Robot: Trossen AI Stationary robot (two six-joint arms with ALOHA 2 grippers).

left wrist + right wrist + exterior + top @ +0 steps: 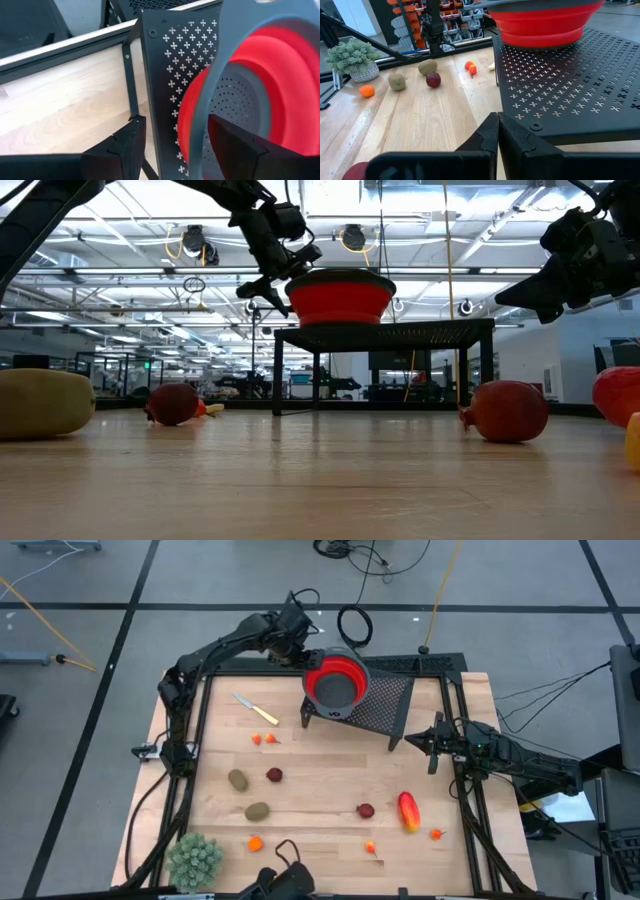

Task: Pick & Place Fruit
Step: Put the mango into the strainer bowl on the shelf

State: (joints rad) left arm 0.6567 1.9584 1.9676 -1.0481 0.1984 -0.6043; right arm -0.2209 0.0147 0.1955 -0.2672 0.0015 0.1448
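Wooden table [320, 830] under an open workshop. We note the left gripper [303, 650] raised at the rim of the red colander [335, 682] on the black perforated stand [385, 705], fingers apart, the grey rim between them. Right gripper [434, 743] hovers beside the stand, fingers closed on nothing. The fruit [258, 811] lies scattered on the wood, well clear of both jaws.
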